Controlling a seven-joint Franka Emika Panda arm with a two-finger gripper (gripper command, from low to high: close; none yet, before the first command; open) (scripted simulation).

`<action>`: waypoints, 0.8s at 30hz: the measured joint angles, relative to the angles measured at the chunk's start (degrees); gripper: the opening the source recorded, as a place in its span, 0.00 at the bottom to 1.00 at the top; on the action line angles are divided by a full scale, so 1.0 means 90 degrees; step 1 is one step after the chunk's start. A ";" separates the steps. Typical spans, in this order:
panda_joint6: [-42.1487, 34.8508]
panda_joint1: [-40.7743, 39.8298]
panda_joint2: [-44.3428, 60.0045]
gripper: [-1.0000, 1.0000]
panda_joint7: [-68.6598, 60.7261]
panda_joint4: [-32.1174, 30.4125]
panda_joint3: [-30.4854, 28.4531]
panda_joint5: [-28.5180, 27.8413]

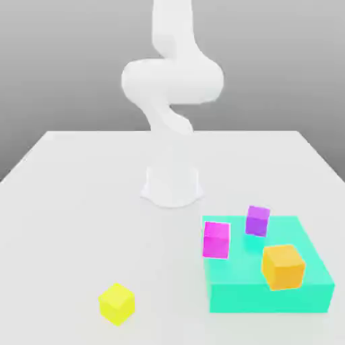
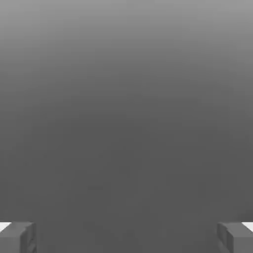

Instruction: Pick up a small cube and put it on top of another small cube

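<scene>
A yellow cube (image 1: 116, 303) sits alone on the white table (image 1: 74, 202), near the front at the exterior view's left. Three more cubes are on or at a flat teal block (image 1: 236, 283): an orange cube (image 1: 283, 267) on its top, a purple cube (image 1: 257, 220) at its far edge, and a magenta cube (image 1: 216, 239) at its left edge. My gripper (image 2: 126, 237) shows only in the hand view. It is open, its fingertips (image 2: 17, 237) are wide apart, and nothing is between them. The hand view holds only grey background, no cube.
The arm's white base (image 1: 172, 185) stands at the middle of the table, behind the teal block. The arm rises from it out of the top of the exterior view.
</scene>
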 joint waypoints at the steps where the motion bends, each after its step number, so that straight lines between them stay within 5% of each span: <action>1: 0.0124 -0.0086 0.0251 0.50 0.0121 -0.0078 0.0024 -0.0030; 16: 0.1838 -0.0971 0.3736 0.50 0.1747 -0.1162 0.0002 -0.0372; 24: 0.2781 -0.1270 0.5567 0.50 0.2168 -0.1703 -0.0082 0.0021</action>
